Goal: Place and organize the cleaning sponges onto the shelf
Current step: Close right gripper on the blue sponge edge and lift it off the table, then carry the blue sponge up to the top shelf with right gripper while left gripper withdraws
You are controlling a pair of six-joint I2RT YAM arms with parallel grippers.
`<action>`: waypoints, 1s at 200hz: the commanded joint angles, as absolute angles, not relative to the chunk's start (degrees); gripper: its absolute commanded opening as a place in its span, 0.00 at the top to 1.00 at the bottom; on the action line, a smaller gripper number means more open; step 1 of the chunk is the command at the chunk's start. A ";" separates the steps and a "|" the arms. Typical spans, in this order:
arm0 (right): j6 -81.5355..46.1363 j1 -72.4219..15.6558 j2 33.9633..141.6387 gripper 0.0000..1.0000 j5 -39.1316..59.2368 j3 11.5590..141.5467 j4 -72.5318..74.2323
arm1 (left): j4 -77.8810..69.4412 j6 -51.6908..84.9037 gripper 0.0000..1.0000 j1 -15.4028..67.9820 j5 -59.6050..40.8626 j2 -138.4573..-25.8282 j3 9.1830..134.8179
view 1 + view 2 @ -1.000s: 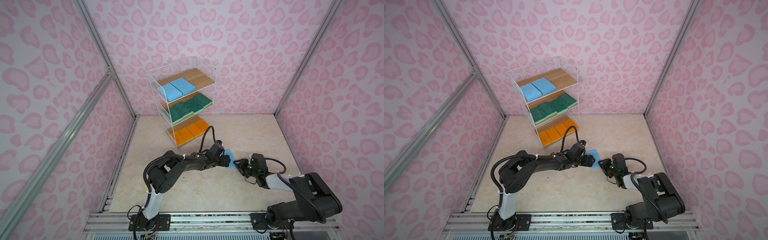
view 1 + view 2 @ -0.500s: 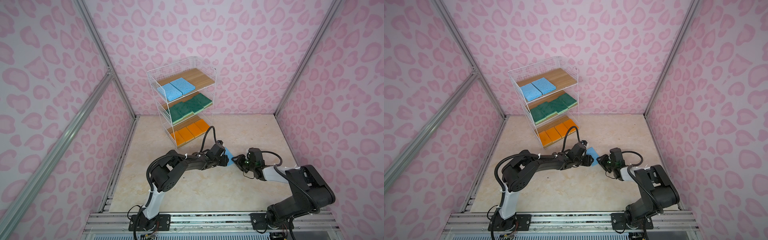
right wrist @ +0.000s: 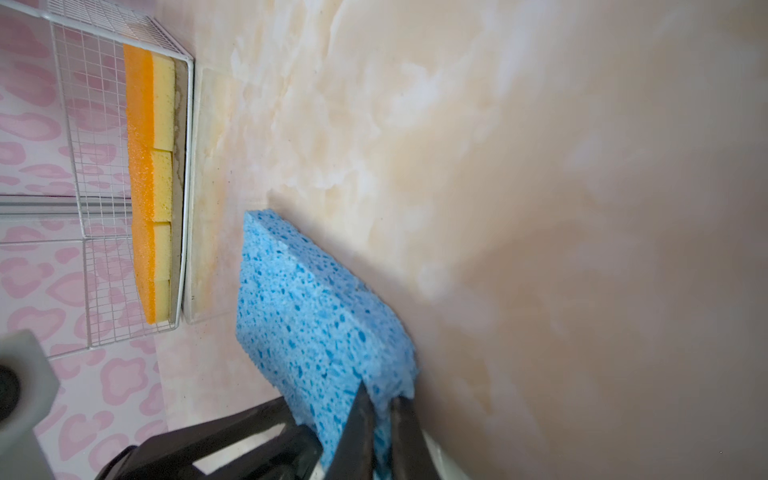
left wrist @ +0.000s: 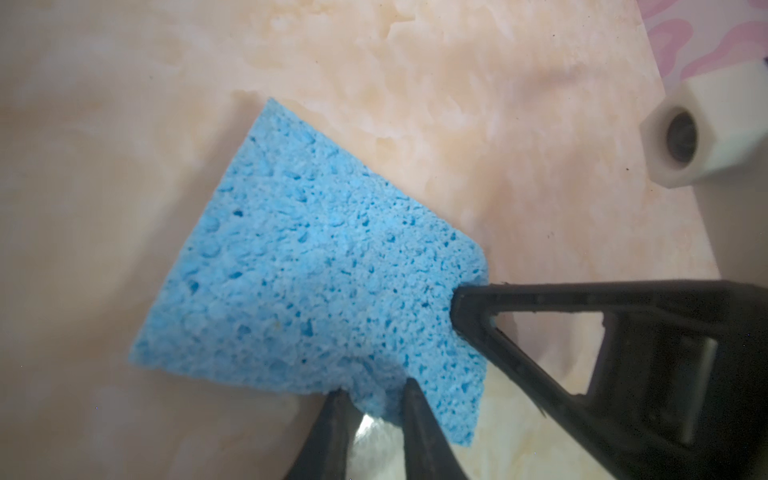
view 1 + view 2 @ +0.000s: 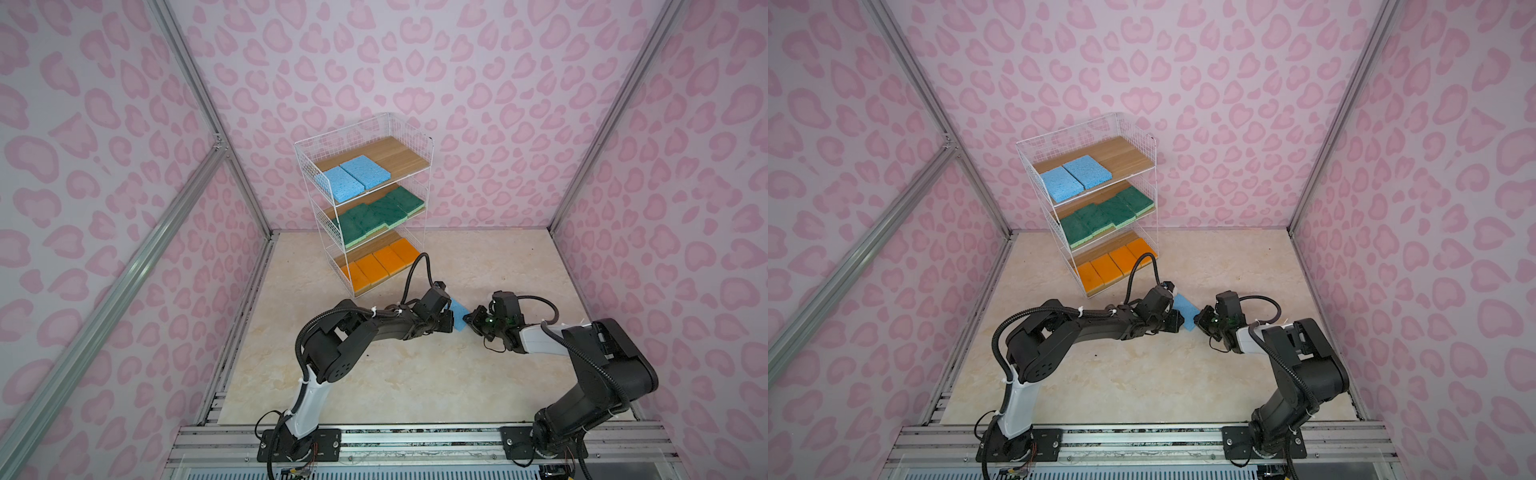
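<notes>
Left wrist view: left jaws nip the edge of the light blue sponge (image 4: pixel 316 266), right jaws beside them clamp its corner, so I'd release one before lifting.

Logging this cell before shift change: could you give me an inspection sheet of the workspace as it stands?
Surface: marbled tabletop, no spills seen.
Job's things: shelf holds two blue sponges on top, green sponges in the middle, orange sponges below; loose blue sponge between the arms.
Clutter: nothing seen.
Grippers: left gripper and right gripper both pinch the loose blue sponge.
Cables: black cable arches above the left wrist, beside the shelf.
Surroundings: pink patterned walls.
</notes>
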State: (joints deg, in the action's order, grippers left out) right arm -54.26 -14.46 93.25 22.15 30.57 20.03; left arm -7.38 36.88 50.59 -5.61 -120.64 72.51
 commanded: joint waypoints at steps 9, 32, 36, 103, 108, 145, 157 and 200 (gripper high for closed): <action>-53.66 -14.53 93.37 1.00 21.59 30.14 8.96 | 0.48 36.70 0.70 50.54 -6.05 -119.50 71.17; -52.52 -14.13 90.53 1.00 21.79 30.63 6.49 | 1.01 36.13 0.43 50.28 -3.29 -115.07 68.88; -52.30 -13.86 89.80 1.00 21.80 30.75 5.87 | 0.86 35.97 0.40 50.23 -2.73 -114.03 68.12; -44.89 -11.43 73.91 1.00 19.69 39.49 -11.87 | 4.81 32.77 0.25 50.19 5.69 -94.18 58.82; -44.58 -11.21 72.96 1.00 19.56 40.43 -12.91 | 5.28 32.70 0.25 50.19 6.28 -92.79 58.07; -43.01 -10.24 68.76 1.00 19.76 48.40 -17.71 | 8.44 32.44 0.24 49.13 7.54 -82.98 52.39; -42.97 -10.11 67.96 1.00 20.04 50.79 -17.74 | 9.24 32.99 0.24 47.82 6.71 -79.96 50.32; -42.91 -10.20 68.73 1.00 19.39 62.45 -20.41 | 12.80 32.65 0.22 43.87 7.85 -68.31 45.07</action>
